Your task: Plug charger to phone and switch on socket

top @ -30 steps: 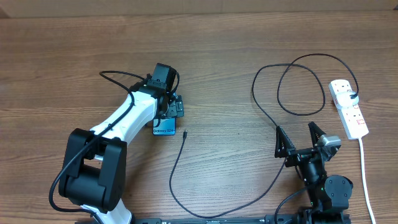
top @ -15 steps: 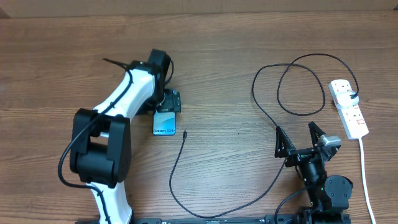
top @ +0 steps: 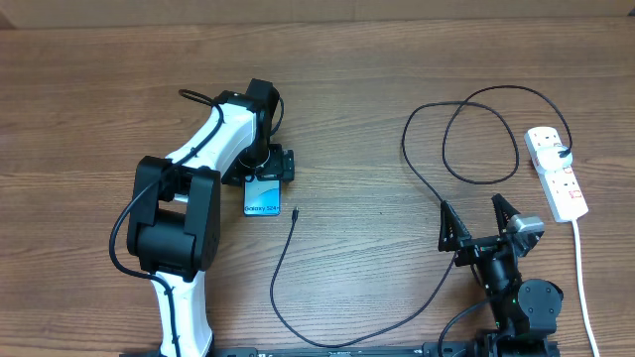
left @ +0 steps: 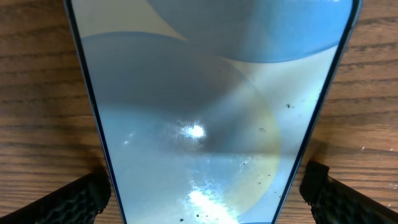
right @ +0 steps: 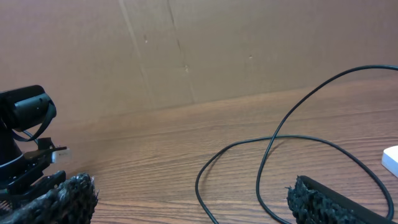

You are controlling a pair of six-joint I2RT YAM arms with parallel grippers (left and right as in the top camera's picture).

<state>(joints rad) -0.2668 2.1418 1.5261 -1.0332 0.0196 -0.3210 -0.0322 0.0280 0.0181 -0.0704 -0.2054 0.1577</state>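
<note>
The phone (top: 262,197) lies flat left of the table's middle, its blue screen up. In the left wrist view the phone (left: 205,93) fills the frame. My left gripper (top: 268,171) straddles its far end, one finger (left: 81,199) against each long edge (left: 208,202). The charger cable (top: 298,288) lies loose, its plug tip (top: 296,211) just right of the phone. It loops right and up to the socket (top: 557,174) at the far right. My right gripper (top: 481,224) is open and empty near the front edge, with a cable loop (right: 273,143) ahead of its fingers (right: 199,205).
The socket's thick white cord (top: 583,288) runs down the right edge to the front. A brown cardboard wall (right: 186,50) stands along the back of the table. My left arm (top: 179,218) stretches from the front left across to the phone.
My left arm's elbow and upper links have swung right and towards the back, with the wrist turning over the phone. The phone, the cable and the right arm have hardly moved.
</note>
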